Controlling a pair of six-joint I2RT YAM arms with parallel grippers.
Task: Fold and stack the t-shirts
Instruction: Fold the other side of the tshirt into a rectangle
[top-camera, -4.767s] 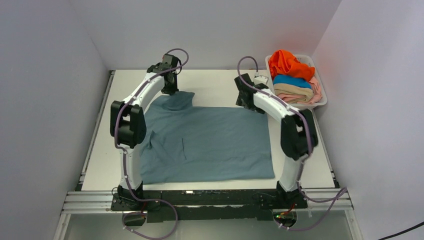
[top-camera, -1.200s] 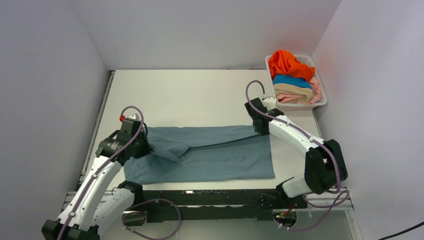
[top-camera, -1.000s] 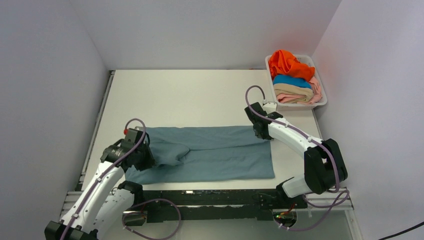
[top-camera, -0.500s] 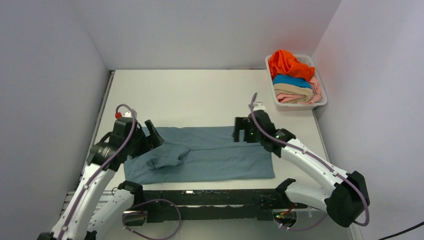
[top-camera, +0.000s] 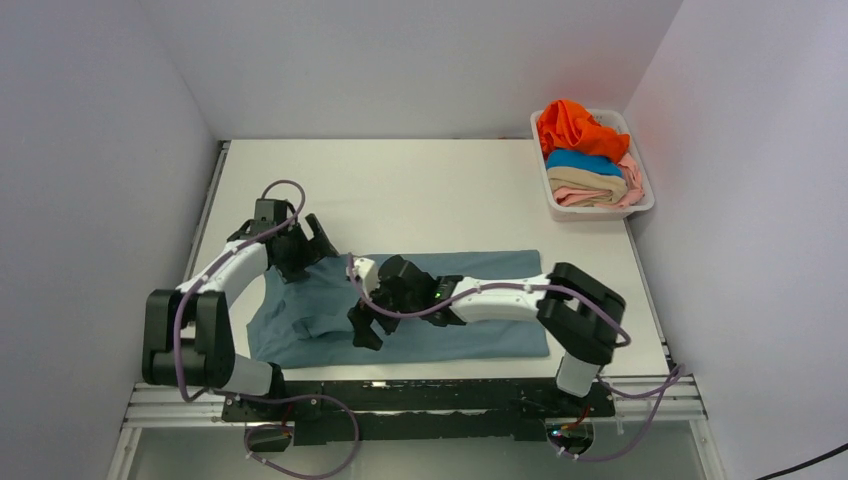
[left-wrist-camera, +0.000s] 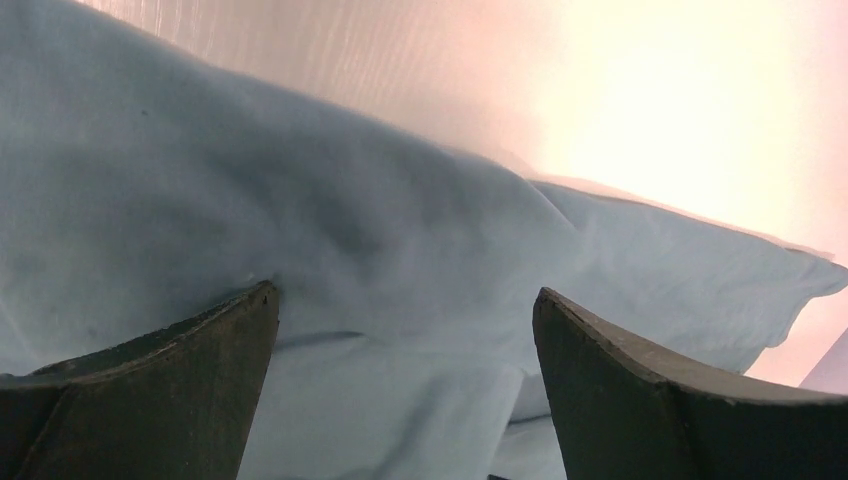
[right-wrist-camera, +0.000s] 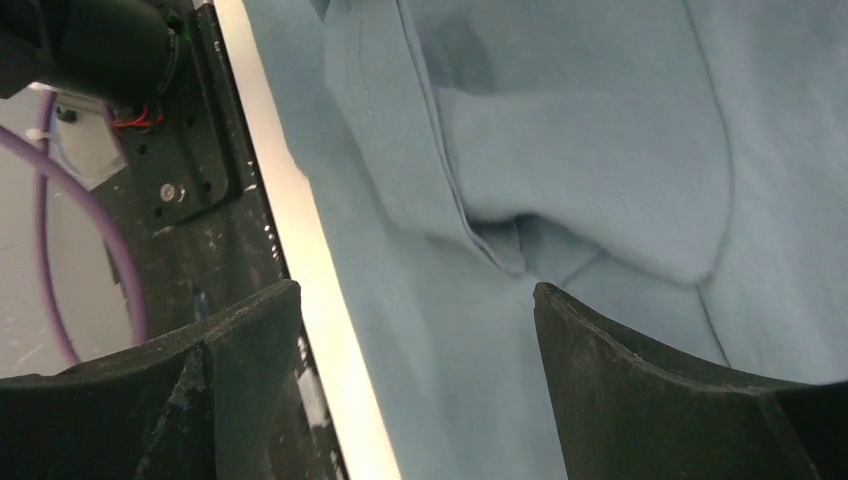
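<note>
Plainly, the grey-blue t-shirt lies folded in a long band by the worktop's near edge (sleeve bunched at left). The left gripper and right gripper are above it, jaws open and empty.

— How does the overhead view look?
— Evenly bright and sharp, with only faint, soft shadows.
— And the wrist views?
— Beyond the left claw, up and to the right, the light blows out to pinkish white. The grey-blue t-shirt looks soft there. Just left of the right claw, the tabletop edge glares. Its fingers are dark and blurred.
</note>
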